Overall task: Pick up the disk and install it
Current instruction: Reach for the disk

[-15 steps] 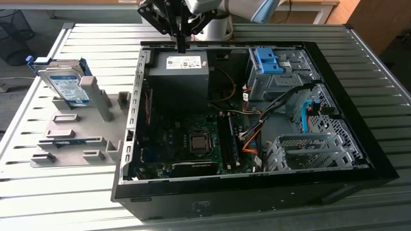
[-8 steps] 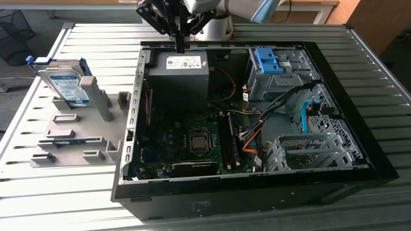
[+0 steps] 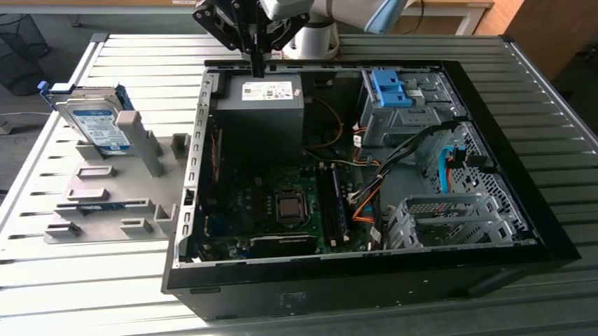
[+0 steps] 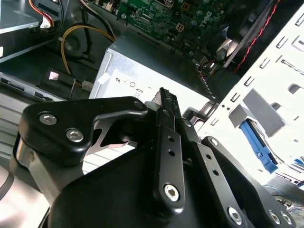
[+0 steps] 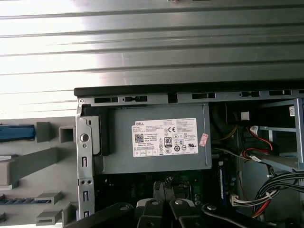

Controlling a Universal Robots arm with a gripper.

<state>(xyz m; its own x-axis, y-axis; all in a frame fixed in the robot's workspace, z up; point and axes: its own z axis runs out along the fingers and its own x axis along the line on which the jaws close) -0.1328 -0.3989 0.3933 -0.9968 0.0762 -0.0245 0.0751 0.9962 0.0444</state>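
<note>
Tool point(image 3: 257, 71) hangs over the power-supply box point(image 3: 262, 115), closed narrow and empty; the disk point(image 3: 96, 126) stands upright in the grey rack point(image 3: 122, 192) on the table point(image 3: 56, 276), well apart.

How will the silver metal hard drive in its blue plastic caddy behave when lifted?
Probably rigid: the silver metal hard drive is a flat slab, likely heavy for its size. It stands on edge in the grey plastic rack, so a sideways push might tip it.

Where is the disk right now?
In the exterior view, the disk stands on edge in the grey rack at that view's left, beside the open computer case.
</note>
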